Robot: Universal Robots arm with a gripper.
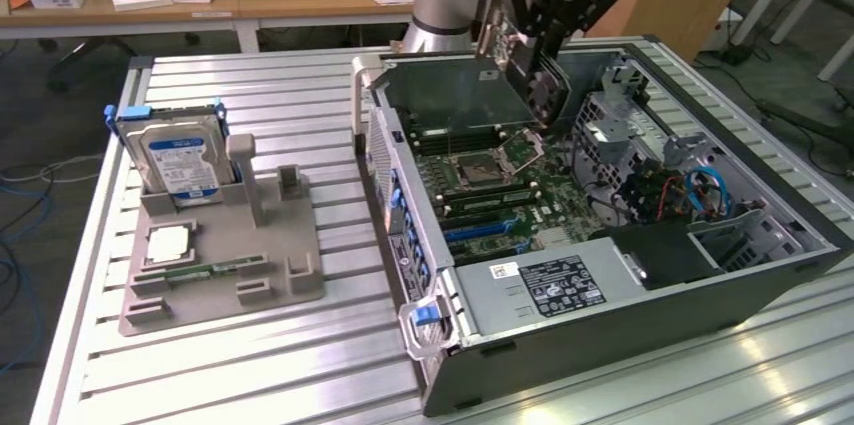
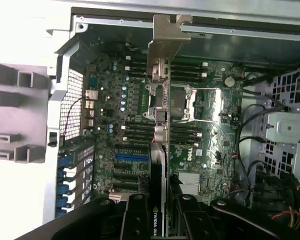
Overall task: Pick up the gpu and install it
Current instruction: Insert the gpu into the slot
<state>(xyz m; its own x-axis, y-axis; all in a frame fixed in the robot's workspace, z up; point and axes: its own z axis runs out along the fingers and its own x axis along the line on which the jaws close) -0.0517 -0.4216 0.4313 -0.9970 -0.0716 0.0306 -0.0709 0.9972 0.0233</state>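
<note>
In the exterior view, the arm (image 1: pixel 430 20) is seen behind the far side of the open computer case (image 1: pixel 601 295). Its black end effector (image 1: pixel 537 60) is pointed downward, slightly tilted, over the far half of the case. The gpu (image 1: pixel 541 95) is pinched between the fingers and held on edge, above the open case, well clear of the motherboard and the processor socket (image 1: pixel 481 167). Its lower edge does not meet the board. Toward the exterior view's left, a grey holder (image 1: pixel 227 275) is laid on the slatted metal surface (image 1: pixel 267 85), well apart from the end effector. A hard drive (image 1: pixel 180 160) (in a blue frame) is stood upright in it, and a memory stick (image 1: pixel 214 267) lies flat nearer the front.

In the wrist view, the end effector (image 2: pixel 162 212) is seen with its dark fingers (image 2: pixel 135 215) pressed against the two faces of the gpu (image 2: pixel 162 125), which is viewed edge-on. A strip of label with white lettering is visible between them. The card's silvery bracket (image 2: pixel 167 35) is at the end farthest from the fingers, near the case wall (image 2: pixel 240 31). Beneath the card, the motherboard (image 2: pixel 205 140) and its socket (image 2: pixel 182 102) are seen, and the grey holder (image 2: pixel 15 120) is seen outside the case.
</note>
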